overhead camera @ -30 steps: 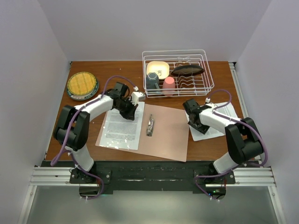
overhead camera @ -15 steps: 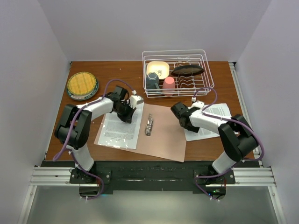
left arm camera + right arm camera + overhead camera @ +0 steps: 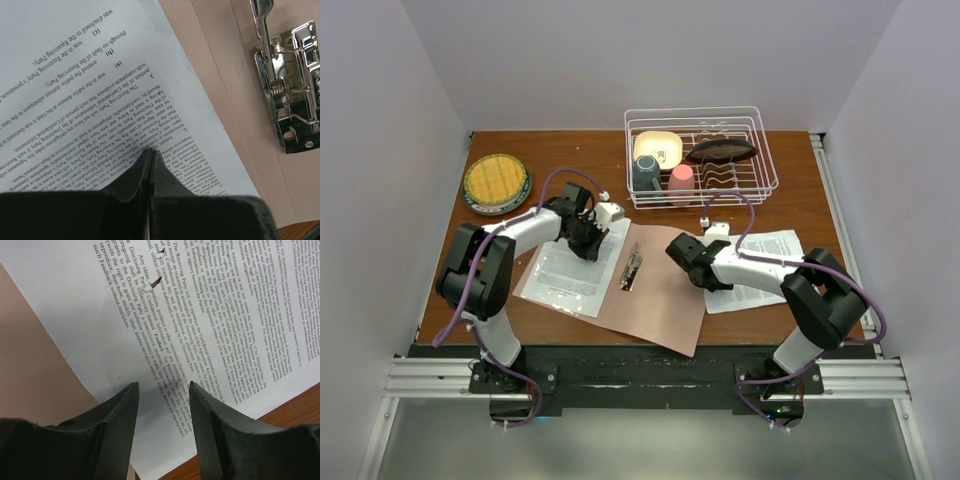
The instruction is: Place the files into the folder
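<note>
The salmon-pink folder lies open and skewed at mid-table, its silver clip on the spine. One printed sheet lies on its left leaf. My left gripper is shut, its tips resting on that sheet's far part; the left wrist view shows the closed tips on the sheet, with the clip to the right. The second sheet lies to the right, its left edge over the folder's right leaf. My right gripper is open over that edge, jaws astride the text.
A white wire dish rack with cups and dishes stands at the back. A yellow plate sits at the back left. Brown table shows beyond the right sheet's edge. Walls close in on both sides.
My right gripper has moved left, and the second sheet has slid with it onto the folder's right leaf. The folder and first sheet have turned and shifted left.
</note>
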{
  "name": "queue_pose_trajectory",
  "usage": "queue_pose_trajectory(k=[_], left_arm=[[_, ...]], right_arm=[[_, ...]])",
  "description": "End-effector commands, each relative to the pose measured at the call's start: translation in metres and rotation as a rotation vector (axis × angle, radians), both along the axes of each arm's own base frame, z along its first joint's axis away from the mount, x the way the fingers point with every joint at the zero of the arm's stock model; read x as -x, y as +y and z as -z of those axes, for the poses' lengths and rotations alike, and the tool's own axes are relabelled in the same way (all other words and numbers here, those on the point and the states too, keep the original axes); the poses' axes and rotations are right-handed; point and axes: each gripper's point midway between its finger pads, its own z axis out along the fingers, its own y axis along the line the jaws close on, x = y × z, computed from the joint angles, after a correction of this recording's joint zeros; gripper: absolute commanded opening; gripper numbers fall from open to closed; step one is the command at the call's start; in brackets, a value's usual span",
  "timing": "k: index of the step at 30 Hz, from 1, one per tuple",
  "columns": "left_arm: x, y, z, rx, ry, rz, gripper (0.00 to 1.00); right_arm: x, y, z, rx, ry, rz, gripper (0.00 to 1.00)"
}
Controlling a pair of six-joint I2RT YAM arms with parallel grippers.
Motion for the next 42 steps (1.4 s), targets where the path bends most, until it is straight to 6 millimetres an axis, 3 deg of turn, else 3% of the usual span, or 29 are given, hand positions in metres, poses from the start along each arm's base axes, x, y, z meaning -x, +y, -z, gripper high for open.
queue_pose_trajectory(k=[1,5,8,22,28,31,36,42], left_arm=[[0.012,0.004,0.018,-0.032,0.052,0.008,0.00],[0.013,0.004,0.017,-0.034,0.053,0.008,0.00],[0.013,0.004,0.016,-0.036,0.048,0.011,0.00],[0.014,0.007,0.016,-0.046,0.045,0.014,0.00],[0.015,0.008,0.017,-0.049,0.045,0.013,0.00],[0.014,0.008,0.017,-0.050,0.044,0.012,0.00],[0.014,0.009,0.016,-0.054,0.038,0.005,0.00],[0.013,0.010,0.015,-0.056,0.033,0.002,0.00]], right_arm=[[-0.004,0.040,-0.013,-0.186,-0.028,-0.057,0.52],[-0.023,0.040,-0.045,-0.159,-0.112,-0.053,0.57],[-0.035,0.040,-0.052,-0.143,-0.136,-0.030,0.57],[-0.062,0.017,-0.018,-0.116,-0.148,0.118,0.53],[-0.057,0.040,0.002,-0.205,-0.091,0.068,0.49],[-0.041,0.054,0.013,-0.226,-0.046,0.016,0.47],[-0.018,0.085,0.016,-0.241,-0.019,-0.077,0.46],[0.001,0.107,0.020,-0.278,0.014,-0.151,0.45]])
